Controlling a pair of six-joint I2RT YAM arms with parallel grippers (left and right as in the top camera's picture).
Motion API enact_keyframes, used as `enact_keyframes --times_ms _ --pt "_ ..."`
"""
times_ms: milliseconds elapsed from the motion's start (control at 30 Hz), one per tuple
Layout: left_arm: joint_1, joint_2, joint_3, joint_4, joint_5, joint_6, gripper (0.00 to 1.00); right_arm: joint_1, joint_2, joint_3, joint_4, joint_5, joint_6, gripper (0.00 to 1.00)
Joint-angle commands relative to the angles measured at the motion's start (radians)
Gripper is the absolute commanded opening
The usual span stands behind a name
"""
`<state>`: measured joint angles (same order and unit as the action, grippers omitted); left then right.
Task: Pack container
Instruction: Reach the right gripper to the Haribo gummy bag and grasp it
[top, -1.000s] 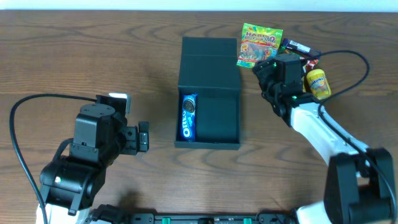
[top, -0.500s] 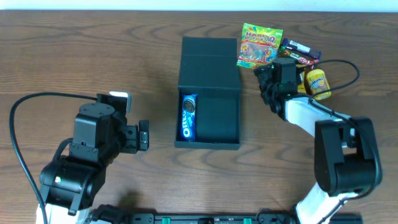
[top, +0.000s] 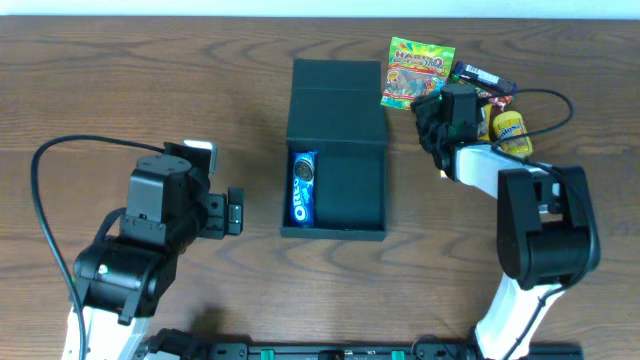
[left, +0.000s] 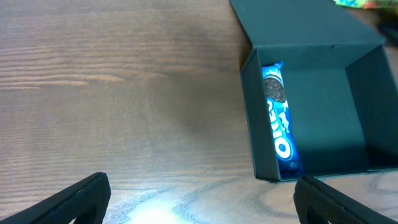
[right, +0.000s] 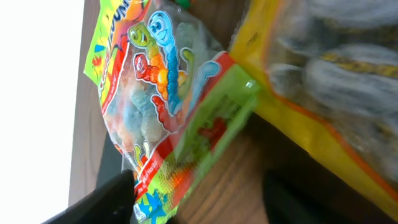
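Wooden counter (top: 120, 80), container (top: 335, 232) open mid-counter

Lid lay back; Oreo pack (top: 303, 187) sat inside along the left wall. Left arm (top: 150, 215) crouched beside it, left jaws apart, empty. Right arm (top: 490, 165) stretched far-right, right jaws closing by gummy packet (right: 155, 93).

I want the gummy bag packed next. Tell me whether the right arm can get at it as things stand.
Probably yes. The right gripper is closing right by the gummy bag, nothing lying over it; the yellow packet crowds one side.
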<state>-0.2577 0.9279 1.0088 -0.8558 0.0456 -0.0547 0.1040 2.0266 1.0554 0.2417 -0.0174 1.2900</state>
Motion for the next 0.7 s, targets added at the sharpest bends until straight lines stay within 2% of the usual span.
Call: enact_keyframes --times_ms 0,100,233,400,533,667 --pt "0.004 0.01 0.023 0.002 -0.004 0.011 0.95 -0.024 0.038 0.021 -0.018 0.002 -0.008 0.35" --pt "0.004 0.01 0.023 0.016 -0.004 0.011 0.95 -0.039 0.038 0.04 -0.018 -0.026 -0.057 0.03" --pt "0.004 0.01 0.023 0.025 -0.003 0.011 0.95 -0.066 0.035 0.1 -0.055 -0.139 -0.164 0.01" --pt "0.004 0.01 0.023 0.024 -0.003 0.011 0.95 -0.081 -0.007 0.224 -0.227 -0.175 -0.262 0.01" --pt "0.004 0.01 0.023 0.024 -0.003 0.011 0.95 -0.078 -0.054 0.303 -0.346 -0.211 -0.278 0.01" --pt "0.004 0.01 0.023 0.024 -0.003 0.011 0.95 -0.068 -0.112 0.308 -0.397 -0.249 -0.278 0.01"
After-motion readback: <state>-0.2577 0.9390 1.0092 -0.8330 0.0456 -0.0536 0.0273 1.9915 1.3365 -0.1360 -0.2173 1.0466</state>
